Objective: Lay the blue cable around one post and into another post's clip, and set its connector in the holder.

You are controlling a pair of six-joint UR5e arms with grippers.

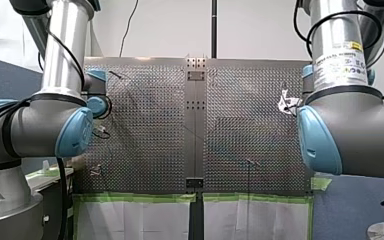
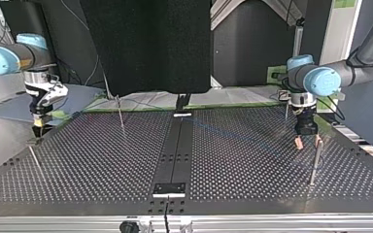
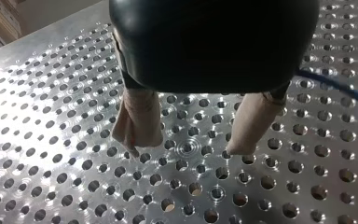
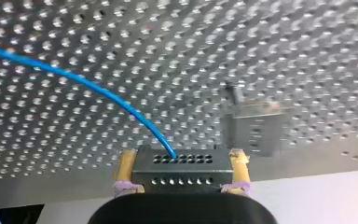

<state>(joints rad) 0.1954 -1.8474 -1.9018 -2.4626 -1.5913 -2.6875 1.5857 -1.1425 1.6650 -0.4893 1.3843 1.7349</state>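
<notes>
Perforated metal table (image 2: 102,165) under blue cable (image 4: 81,85), black panel (image 2: 145,43) behind.

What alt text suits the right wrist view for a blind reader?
My right gripper clamps a grey connector between its yellow pads; the blue cable curves away from it over the perforated table, with a blurred metal block ahead.
</notes>
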